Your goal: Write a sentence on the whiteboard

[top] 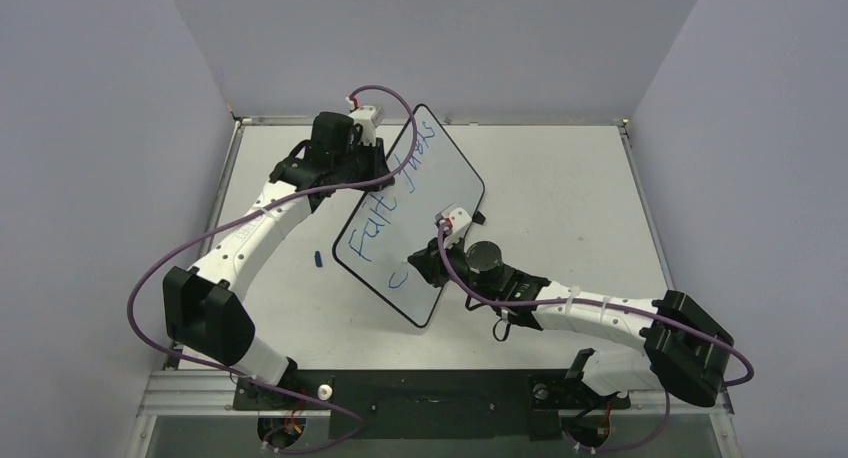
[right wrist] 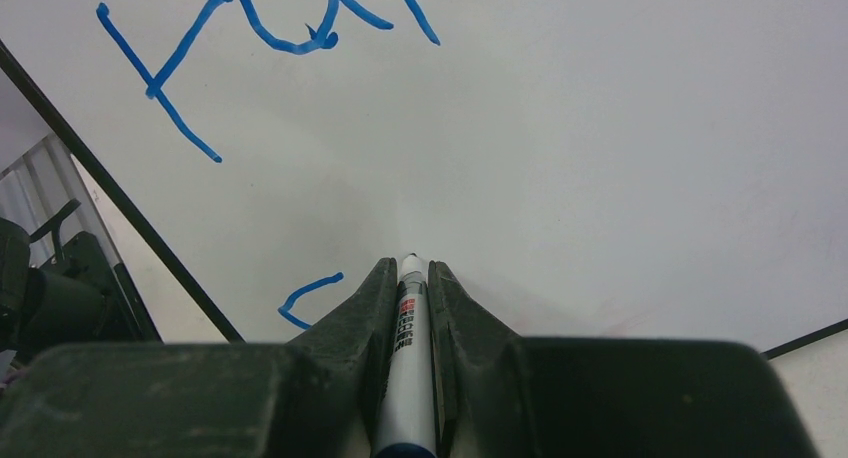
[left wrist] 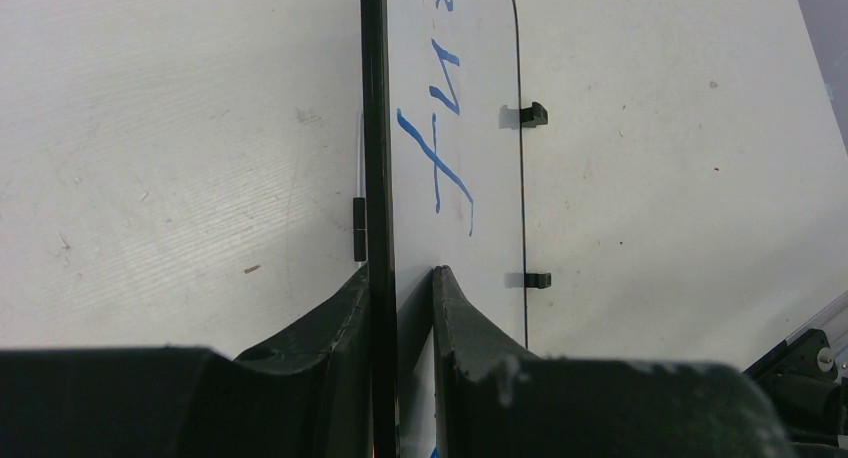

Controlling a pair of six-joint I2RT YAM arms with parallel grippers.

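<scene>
The left gripper (left wrist: 400, 274) clamps the whiteboard (left wrist: 478, 168) edge, the right gripper (right wrist: 405, 264) a marker (right wrist: 408, 363), beside the sentence (top: 372, 238) beginning "Fait".

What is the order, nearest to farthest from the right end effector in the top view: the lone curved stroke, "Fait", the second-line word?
1. The lone curved stroke, just left of the right end effector.
2. "Fait", midway along the whiteboard, left side.
3. The second-line word, at the whiteboard's far end.
</scene>
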